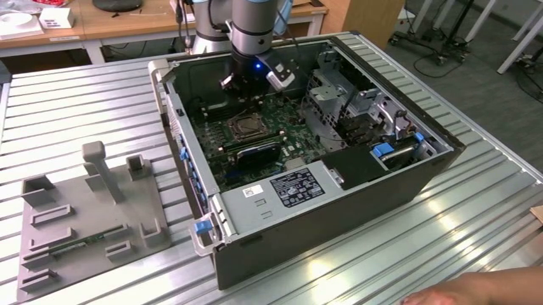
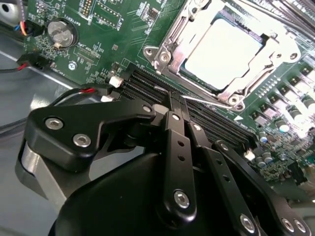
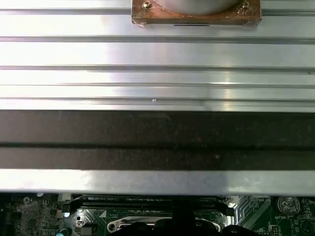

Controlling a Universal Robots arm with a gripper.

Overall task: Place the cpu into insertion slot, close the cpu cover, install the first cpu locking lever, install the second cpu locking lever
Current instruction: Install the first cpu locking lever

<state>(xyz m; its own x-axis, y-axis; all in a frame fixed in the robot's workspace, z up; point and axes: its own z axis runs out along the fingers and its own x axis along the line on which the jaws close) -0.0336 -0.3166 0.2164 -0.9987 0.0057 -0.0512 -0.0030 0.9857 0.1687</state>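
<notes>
The cpu [image 2: 221, 49], a silvery square, lies in the insertion slot [image 2: 162, 56] on the green motherboard. The cpu cover [image 2: 275, 46] lies flat over its edges as a metal frame. A thin silvery lever rod [image 2: 206, 102] runs along the slot's side nearest the black memory slots. My gripper [image 2: 172, 101] hovers over those memory slots a short way from the slot, black fingers [image 2: 173, 142] together and nothing between them. In the exterior view my gripper [image 1: 244, 89] hangs inside the open computer case, just beyond the insertion slot [image 1: 246, 127].
The open case [image 1: 195, 190] lies on a ribbed metal table [image 1: 85, 108]. A drive cage [image 1: 357, 114] fills its right side in the exterior view. A grey fixture plate [image 1: 85, 216] sits at that view's left. A hand [image 1: 484, 292] shows at the bottom right. Red-black wires [image 2: 83, 91] and a coin battery [image 2: 63, 32] are near the gripper.
</notes>
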